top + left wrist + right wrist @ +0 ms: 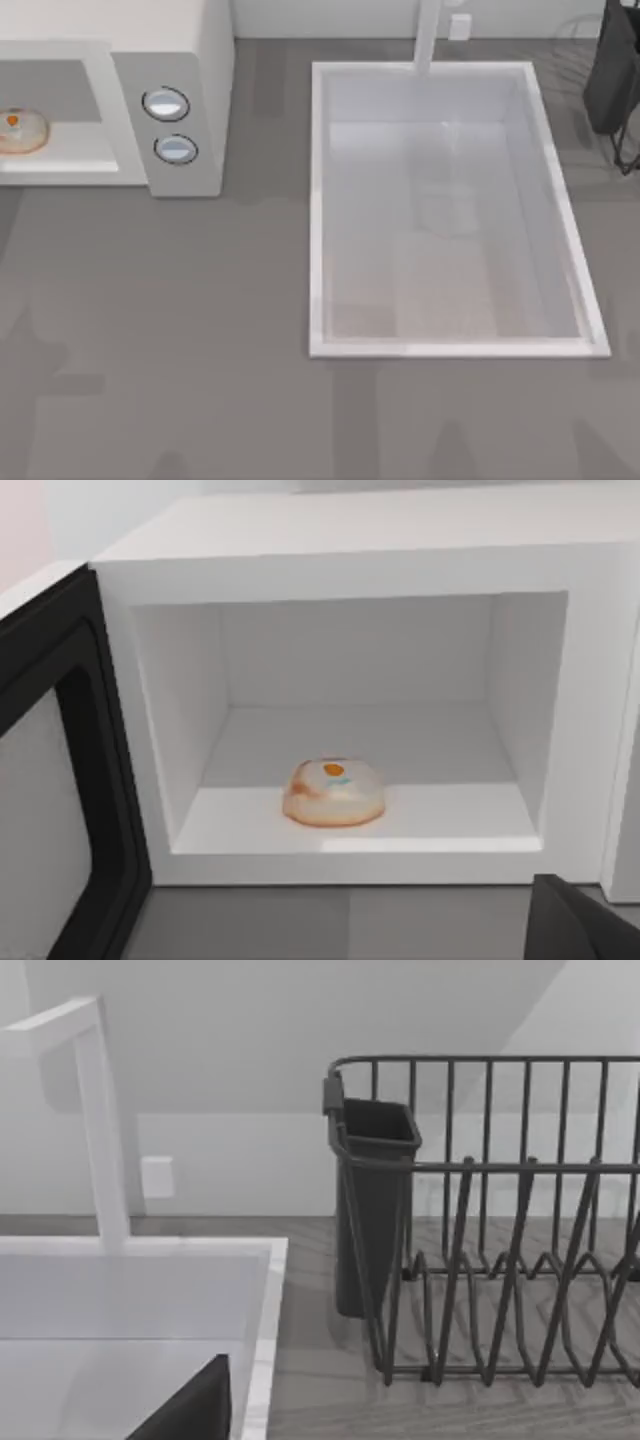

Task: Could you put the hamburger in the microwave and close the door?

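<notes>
Left wrist view: hamburger (334,793) inside microwave (350,570)

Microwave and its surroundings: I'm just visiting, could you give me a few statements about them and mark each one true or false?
1. The small round pale-tan hamburger with an orange spot lies inside the boxy off-white microwave. True.
2. The flat door with its dark inner frame is shut. False: it stands swung open at the cavity's side.
3. The white rectangular sink basin sits to the right of the microwave in the top view. True.
4. The hamburger lies in the sink basin. False: it rests on the microwave's cavity floor.
5. A dark wire dish rack stands on the counter beside the sink. True.
6. Three knobs sit on the microwave's panel. False: two round silver-blue knobs are stacked there.
</notes>
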Controlling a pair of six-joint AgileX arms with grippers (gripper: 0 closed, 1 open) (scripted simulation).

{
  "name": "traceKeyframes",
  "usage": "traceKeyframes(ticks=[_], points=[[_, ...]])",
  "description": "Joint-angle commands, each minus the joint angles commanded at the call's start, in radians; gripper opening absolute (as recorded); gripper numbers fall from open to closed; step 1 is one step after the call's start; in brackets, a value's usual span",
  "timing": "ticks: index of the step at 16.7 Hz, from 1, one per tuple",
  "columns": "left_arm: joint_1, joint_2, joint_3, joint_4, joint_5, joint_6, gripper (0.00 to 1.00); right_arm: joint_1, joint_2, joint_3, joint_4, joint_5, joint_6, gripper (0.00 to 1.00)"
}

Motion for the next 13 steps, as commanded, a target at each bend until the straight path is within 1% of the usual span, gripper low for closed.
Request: traceKeyframes(ticks=[2, 5, 10, 13], points=[[0.083, 0.096, 0.089, -0.031, 0.035, 0.075, 0.0, 0.0, 0.0, 0.0, 0.0, 0.0, 0.0, 1.0], [0.241, 0.319, 0.265, -0.099, 0.104, 0.22, 0.0, 0.0, 0.0, 0.0, 0.0, 0.0, 0.0, 1.0], [0.508, 0.87, 0.612, -0.245, 0.228, 0.487, 0.0, 0.0, 0.0, 0.0, 0.0, 0.0, 0.0, 1.0], [0.631, 1.219, 0.821, -0.331, 0.293, 0.628, 0.0, 0.0, 0.0, 0.0, 0.0, 0.0, 0.0, 1.0]])
